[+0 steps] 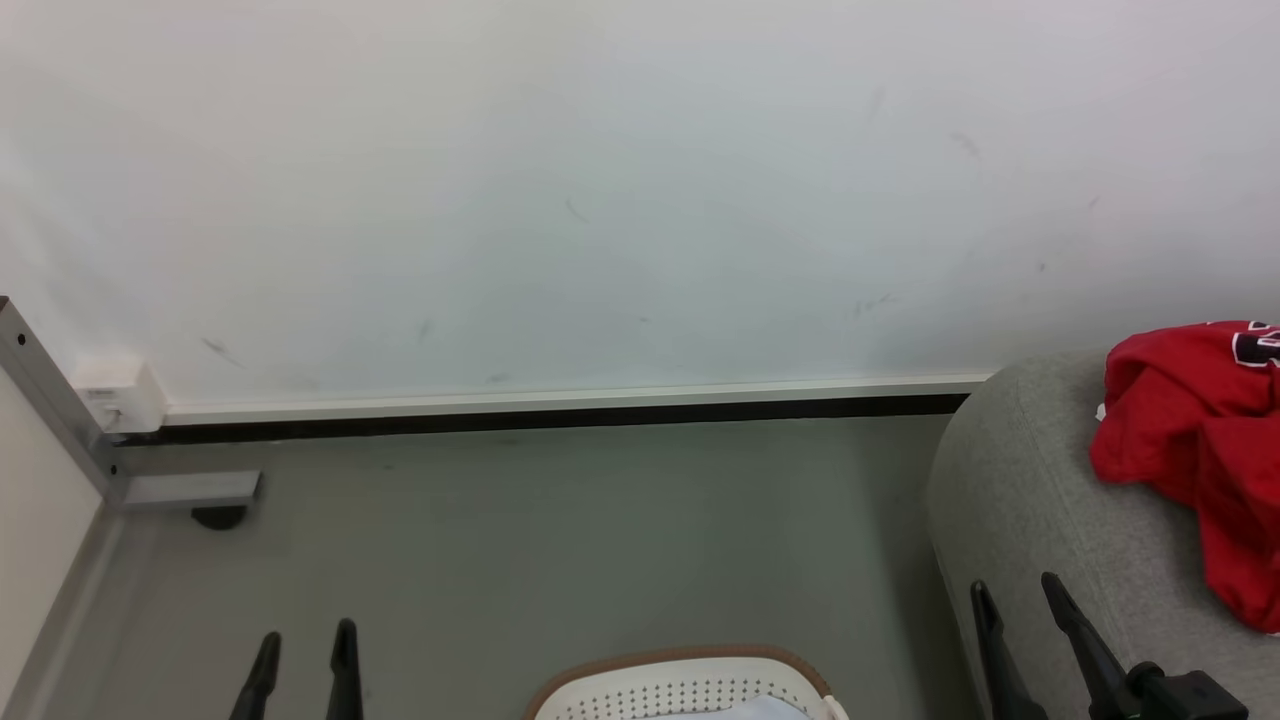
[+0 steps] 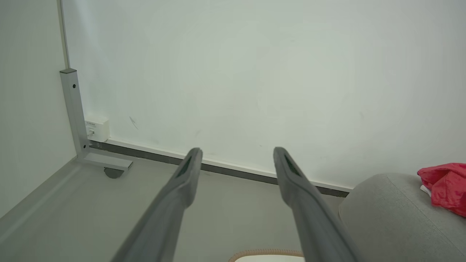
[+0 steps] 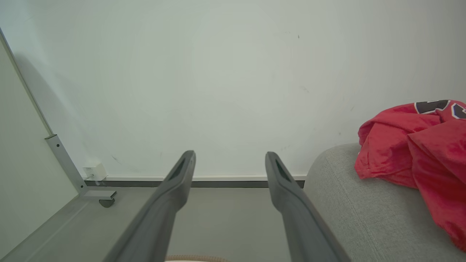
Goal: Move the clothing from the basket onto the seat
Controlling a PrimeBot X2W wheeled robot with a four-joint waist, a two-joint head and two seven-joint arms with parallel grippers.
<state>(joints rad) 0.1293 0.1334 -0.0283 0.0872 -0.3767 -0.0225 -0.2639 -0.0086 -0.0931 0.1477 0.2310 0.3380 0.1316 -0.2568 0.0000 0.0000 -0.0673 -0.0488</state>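
Red clothing (image 1: 1195,450) with black numerals lies crumpled on the grey seat (image 1: 1030,520) at the right; the clothing (image 3: 411,153) also appears in the right wrist view and at the edge of the left wrist view (image 2: 446,185). The white perforated basket (image 1: 680,685) with a brown rim stands on the floor at the bottom centre, a pale cloth showing inside it. My left gripper (image 1: 305,640) hangs open at the lower left, left of the basket. My right gripper (image 1: 1015,590) is open in front of the seat, holding nothing.
A white wall with a skirting board (image 1: 560,405) runs across the back. A grey metal frame leg (image 1: 150,490) with a caster and a white wall box (image 1: 115,395) stand at the left. Grey floor (image 1: 560,540) lies between the frame and the seat.
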